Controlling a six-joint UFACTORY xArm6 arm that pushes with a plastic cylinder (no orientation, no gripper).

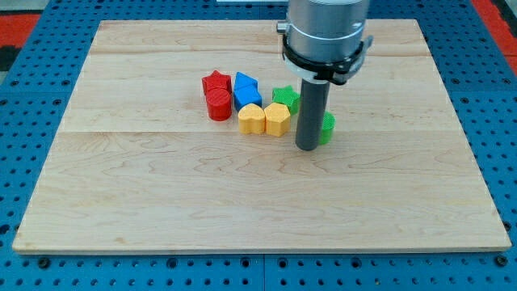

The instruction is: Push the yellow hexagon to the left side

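Observation:
The yellow hexagon point(278, 119) lies near the board's middle, touching a yellow heart-shaped block point(251, 119) on its left. My tip point(307, 147) rests on the board just to the right of the yellow hexagon, a small gap apart. The rod partly hides a green block point(327, 128) on its right. A green star point(285, 97) sits just above the yellow hexagon.
A red star point(216, 82) and a red cylinder point(218, 105) stand at the cluster's left. Two blue blocks point(245, 91) lie between them and the green star. The wooden board point(121, 178) sits on a blue pegboard table.

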